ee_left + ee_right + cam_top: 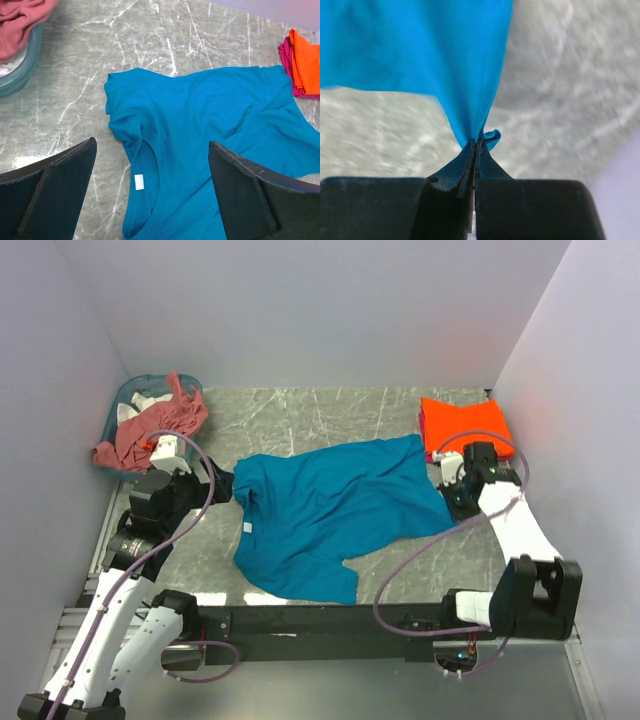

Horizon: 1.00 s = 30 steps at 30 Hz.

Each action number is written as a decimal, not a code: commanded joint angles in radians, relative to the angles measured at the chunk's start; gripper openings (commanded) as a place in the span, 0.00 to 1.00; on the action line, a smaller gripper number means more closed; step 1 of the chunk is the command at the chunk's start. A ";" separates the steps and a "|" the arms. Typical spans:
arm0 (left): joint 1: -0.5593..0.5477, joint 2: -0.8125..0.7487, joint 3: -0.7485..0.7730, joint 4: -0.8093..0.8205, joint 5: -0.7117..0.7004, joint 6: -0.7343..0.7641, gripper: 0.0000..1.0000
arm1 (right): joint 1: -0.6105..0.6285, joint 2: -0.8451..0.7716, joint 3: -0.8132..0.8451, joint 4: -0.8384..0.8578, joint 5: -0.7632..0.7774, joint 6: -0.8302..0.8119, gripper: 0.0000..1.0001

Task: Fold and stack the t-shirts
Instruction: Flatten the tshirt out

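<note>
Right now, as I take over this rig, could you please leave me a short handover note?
Grippers: left gripper open, over the teal t-shirt by its collar, holding nothing; right gripper shut on that shirt's opposite edge.
Things: teal t-shirt spread unfolded mid-table; orange t-shirt folded on a folded crimson one at the far right; salmon-pink and white t-shirts heaped in the basket, far left.
Done: orange and crimson ones folded and stacked.
Left: fold teal, salmon-pink and white, stack them on the other two.
</note>
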 commanded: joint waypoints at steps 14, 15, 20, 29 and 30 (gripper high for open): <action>0.005 0.102 0.012 0.050 0.091 -0.036 0.98 | -0.178 -0.126 -0.240 -0.002 0.193 -0.238 0.00; 0.005 0.133 0.015 0.051 0.091 -0.059 0.97 | -0.184 -0.123 -0.246 0.010 0.198 -0.245 0.00; 0.007 0.274 0.062 0.062 0.066 -0.149 0.93 | -0.261 -0.094 -0.283 0.036 0.211 -0.295 0.00; 0.111 0.681 0.157 0.152 0.083 -0.321 0.80 | -0.382 -0.023 -0.296 0.081 0.164 -0.389 0.00; 0.113 0.746 0.170 0.159 0.086 -0.332 0.77 | -0.393 -0.019 -0.293 0.081 0.152 -0.394 0.02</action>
